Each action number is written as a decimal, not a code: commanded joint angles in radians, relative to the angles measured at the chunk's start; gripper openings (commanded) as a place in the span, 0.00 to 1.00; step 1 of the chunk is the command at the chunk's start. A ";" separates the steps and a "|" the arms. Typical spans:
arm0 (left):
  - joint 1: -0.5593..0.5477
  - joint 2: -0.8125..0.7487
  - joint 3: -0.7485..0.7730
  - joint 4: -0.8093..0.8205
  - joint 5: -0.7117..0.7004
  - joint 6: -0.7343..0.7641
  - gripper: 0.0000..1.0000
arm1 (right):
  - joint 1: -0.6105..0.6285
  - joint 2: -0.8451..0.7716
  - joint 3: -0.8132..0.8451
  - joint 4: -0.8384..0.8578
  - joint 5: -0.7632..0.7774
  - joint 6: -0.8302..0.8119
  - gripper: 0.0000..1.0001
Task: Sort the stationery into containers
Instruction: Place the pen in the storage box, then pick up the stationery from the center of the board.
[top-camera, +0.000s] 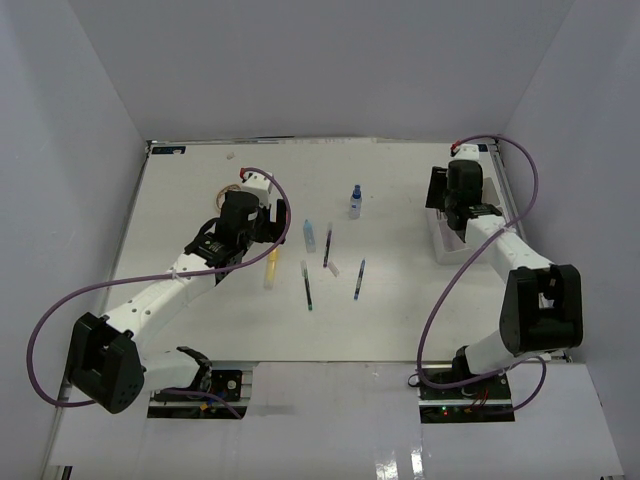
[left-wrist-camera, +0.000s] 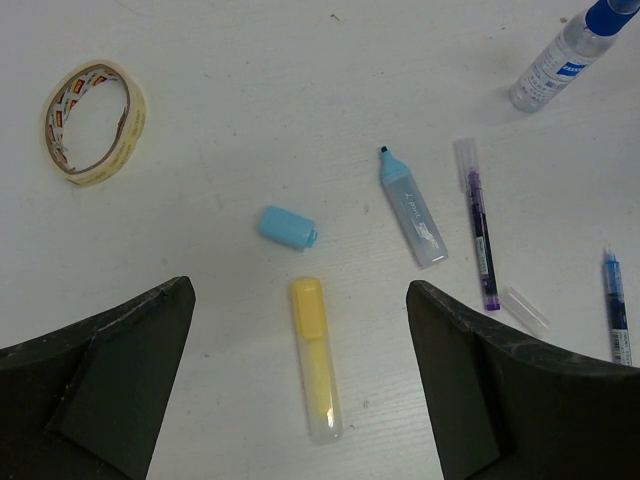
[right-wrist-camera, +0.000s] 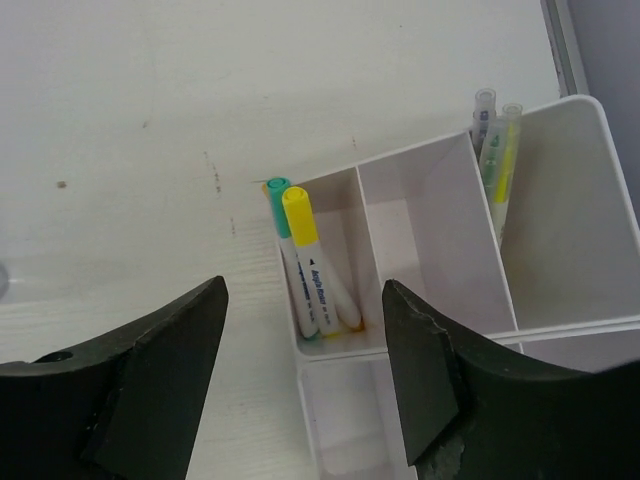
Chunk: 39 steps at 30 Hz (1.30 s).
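Both pairs of jaws stand spread, gripping nothing. Left gripper (left-wrist-camera: 300, 320) hangs over a yellow highlighter (left-wrist-camera: 316, 360). A blue cap (left-wrist-camera: 287, 227) lies just beside the highlighter's far end, and a tape roll (left-wrist-camera: 95, 122) sits farther left. To the right lie a blue highlighter (left-wrist-camera: 412, 210), a purple pen (left-wrist-camera: 480, 235) and a blue pen (left-wrist-camera: 617, 305), with a bottle (left-wrist-camera: 560, 60) beyond them. Right gripper (right-wrist-camera: 305, 330) hangs over the box (right-wrist-camera: 430, 160) at the right edge of the table (top-camera: 200, 300). One compartment holds at least three markers (right-wrist-camera: 310, 260), another some pens (right-wrist-camera: 495, 140).
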 joint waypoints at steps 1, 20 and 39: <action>0.002 -0.006 0.028 -0.002 -0.010 0.005 0.98 | 0.000 -0.100 0.014 0.012 -0.104 -0.020 0.71; 0.002 0.012 0.034 -0.013 -0.047 0.003 0.98 | 0.276 0.055 0.124 0.211 -0.452 -0.166 0.94; 0.002 0.030 0.042 -0.015 -0.002 -0.009 0.98 | 0.313 0.356 0.270 0.246 -0.399 -0.155 0.75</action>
